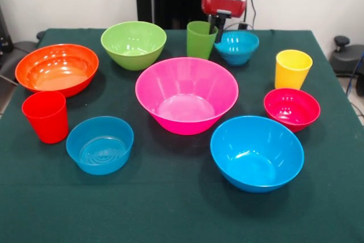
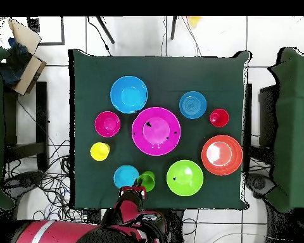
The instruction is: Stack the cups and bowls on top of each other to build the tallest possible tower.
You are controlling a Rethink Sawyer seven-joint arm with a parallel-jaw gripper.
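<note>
Hanging at the far edge of the surface (image 1: 170, 209) in the front view, the pincer (image 1: 218, 29) reaches down between the green cup (image 1: 201, 40) and the cyan small bowl (image 1: 236, 46), with a dark finger at or just inside the cup's rim; whether the fingers are apart or together I cannot tell. The overhead view shows the same spot, the pincer (image 2: 139, 185) sitting over the gap between green cup (image 2: 147, 180) and cyan bowl (image 2: 125, 176). Nothing is stacked: every piece stands alone and upright on the green cloth. The big pink bowl (image 1: 186, 94) holds the middle, with the large blue bowl (image 1: 257, 152) in front of it to the right, and the translucent blue small bowl (image 1: 100, 144) in front to the left. Left of centre are the orange bowl (image 1: 56, 69) and, just in front of it, the red cup (image 1: 45, 116). The lime green bowl (image 1: 133, 44) stands at the back, near the green cup. On the right, the yellow cup (image 1: 293, 69) stands just behind the magenta-red small bowl (image 1: 292, 108).
</note>
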